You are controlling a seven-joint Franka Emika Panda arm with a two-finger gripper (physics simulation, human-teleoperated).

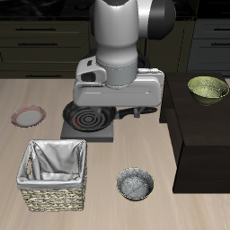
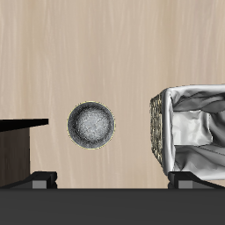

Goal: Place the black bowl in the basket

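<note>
The bowl (image 1: 136,184) sits upright on the table (image 1: 117,166), mouth facing straight up, and since it's round there's no long axis to speak of. It's just beside the basket (image 1: 56,175), near the table's front edge, with a gap of bare wood between the two, not touching. The basket is upright too, with only its rumpled white-grey cloth lining inside; the bowl holds nothing either. Looks-wise the bowl has a dark outside and rim and a grey speckled, metal-ish inside, clearly smaller than the basket. The wrist view shows the same pair, bowl (image 2: 91,124) and basket (image 2: 192,132), side by side from above. The gripper (image 2: 112,182) hangs high over the table, farther back than the basket, with only its two finger tips (image 2: 42,181) showing, spread far apart and holding nothing.
</note>
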